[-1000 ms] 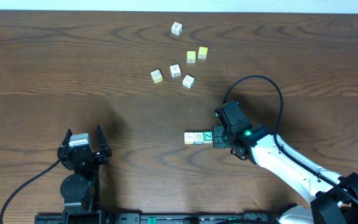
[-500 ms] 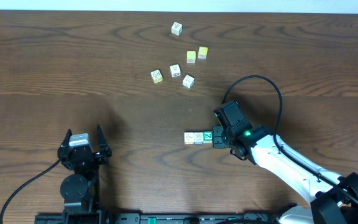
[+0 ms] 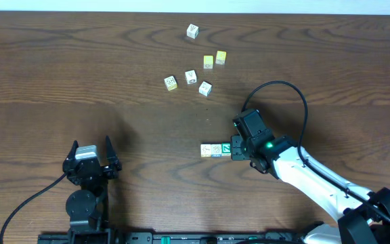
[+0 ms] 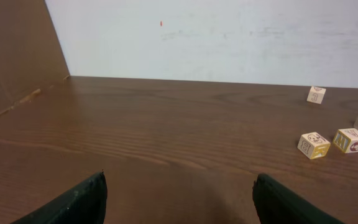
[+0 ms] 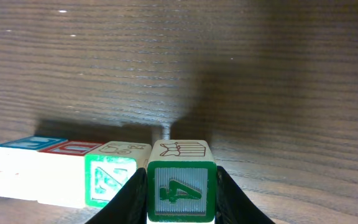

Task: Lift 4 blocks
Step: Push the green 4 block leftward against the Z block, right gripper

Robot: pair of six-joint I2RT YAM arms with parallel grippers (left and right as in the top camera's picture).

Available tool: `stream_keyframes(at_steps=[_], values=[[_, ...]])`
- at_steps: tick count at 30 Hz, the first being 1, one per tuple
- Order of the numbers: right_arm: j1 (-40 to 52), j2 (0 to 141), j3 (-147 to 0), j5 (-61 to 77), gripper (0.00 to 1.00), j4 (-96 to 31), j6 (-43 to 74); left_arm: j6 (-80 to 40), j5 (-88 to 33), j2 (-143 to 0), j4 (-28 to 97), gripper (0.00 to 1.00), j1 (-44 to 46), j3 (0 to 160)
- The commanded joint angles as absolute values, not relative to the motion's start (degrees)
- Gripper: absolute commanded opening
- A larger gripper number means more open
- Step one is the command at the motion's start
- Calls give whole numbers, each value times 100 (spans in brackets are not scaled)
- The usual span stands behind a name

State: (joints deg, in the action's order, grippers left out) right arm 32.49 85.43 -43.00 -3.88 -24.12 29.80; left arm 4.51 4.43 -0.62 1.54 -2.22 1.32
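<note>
Task blocks: row of 4 blocks (image 3: 215,149), side by side and touching, running 9-to-3. It sits near the table (image 3: 59,81) centre, at approx 5 o'clock.
Row order (R wrist view, 9 to 3): blue-topped block (image 5: 22,171), red-topped block (image 5: 64,174), green-faced block (image 5: 112,183), green "4" block (image 5: 180,186).
R gripper (image 5: 180,202): clamped on the green "4" block at the 3 o'clock end of the row. One finger (image 5: 129,202) on each side face. The other 3 blocks lie outside the fingers.
Lifted?: can't tell if the row is off the wood. Dark shadow behind it.
R arm (image 3: 310,176): white, comes in from the 4 o'clock corner. Black cable (image 3: 283,85) arcs above it.
L gripper (image 3: 91,152): at 8 o'clock of table centre, well apart from the row, fingers spread wide.
L wrist view: both fingers (image 4: 73,202) at the bottom edge, bare wood between them.
Loose cubes: all at approx 12 o'clock of centre, well apart from the row.
- white cube (image 3: 192,30): farthest out, near the 12 o'clock edge.
- yellow cubes (image 3: 208,62): two, just beside each other.
- printed cubes (image 3: 191,76): three in a loose line just inside the yellow pair.
Wall (image 4: 229,37): white, beyond the far table edge in L wrist view.
</note>
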Motion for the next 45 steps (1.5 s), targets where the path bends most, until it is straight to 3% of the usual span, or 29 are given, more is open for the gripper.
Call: stream_keyframes(at_steps=[1, 12, 45], values=[[3306, 8748, -4261, -532, 7, -2388, 3083, 425, 513, -34, 381, 76, -250, 23], [3306, 8917, -4261, -528, 8, -2307, 3083, 425, 513, -34, 381, 75, -250, 23], [3306, 8917, -4261, -532, 35, -2248, 3083, 425, 513, -34, 381, 76, -250, 23]])
